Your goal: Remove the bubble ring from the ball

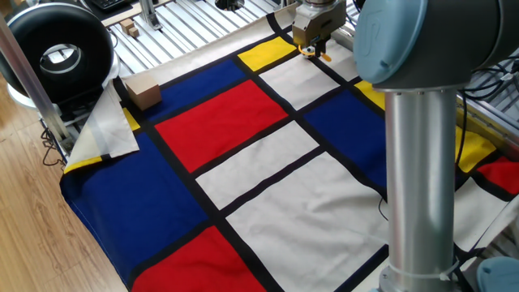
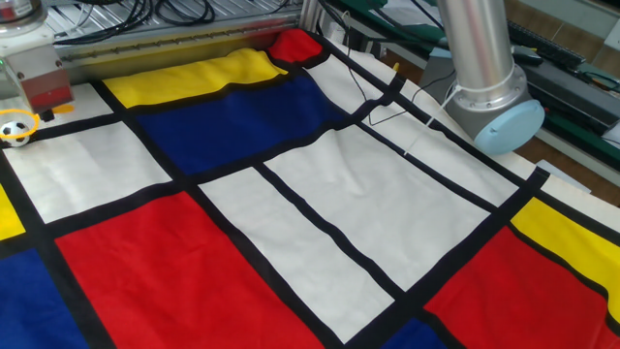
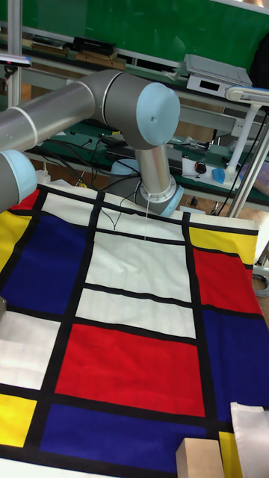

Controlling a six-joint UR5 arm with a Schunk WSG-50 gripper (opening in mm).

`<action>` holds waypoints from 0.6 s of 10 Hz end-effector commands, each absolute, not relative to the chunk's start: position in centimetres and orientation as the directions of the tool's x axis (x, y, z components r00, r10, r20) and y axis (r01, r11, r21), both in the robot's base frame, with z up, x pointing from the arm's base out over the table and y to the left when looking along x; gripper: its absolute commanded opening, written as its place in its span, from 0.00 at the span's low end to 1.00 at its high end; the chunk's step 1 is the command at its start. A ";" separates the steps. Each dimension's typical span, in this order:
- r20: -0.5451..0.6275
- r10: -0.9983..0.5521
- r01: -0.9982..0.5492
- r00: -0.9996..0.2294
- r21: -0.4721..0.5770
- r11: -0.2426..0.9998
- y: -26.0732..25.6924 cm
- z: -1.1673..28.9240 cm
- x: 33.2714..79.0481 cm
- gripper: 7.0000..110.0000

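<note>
At the far corner of the checked cloth, my gripper [image 2: 46,107] hangs over a white square and is shut on the handle of the orange-yellow bubble ring [image 2: 23,119]. The loop sits tilted, raised over the top of the small black-and-white ball [image 2: 12,133], which rests on the cloth. In the one fixed view the gripper [image 1: 313,49] is at the far end of the table, with an orange bit of the ring [image 1: 323,57] showing under it; the ball is just visible there. Neither shows in the tall fixed view.
The arm's grey column [image 1: 422,162] and base [image 2: 484,97] stand at the cloth's edge, with thin cables [image 2: 373,102] trailing onto it. A cardboard block [image 1: 142,93], a black round device [image 1: 57,53] and a folded-back cloth corner [image 1: 109,122] lie at the other side.
</note>
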State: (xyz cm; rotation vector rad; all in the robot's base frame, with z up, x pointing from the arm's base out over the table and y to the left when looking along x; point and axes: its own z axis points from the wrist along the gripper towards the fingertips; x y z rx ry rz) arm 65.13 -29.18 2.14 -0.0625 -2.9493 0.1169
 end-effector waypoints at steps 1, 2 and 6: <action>0.193 0.057 0.043 -0.980 -0.078 0.996 -29.1 3.0 65.1 0.00; 0.193 0.062 0.048 -0.979 -0.079 0.996 -29.0 3.2 65.2 0.00; 0.215 0.079 0.062 -0.973 -0.085 0.994 -28.4 5.4 65.0 0.00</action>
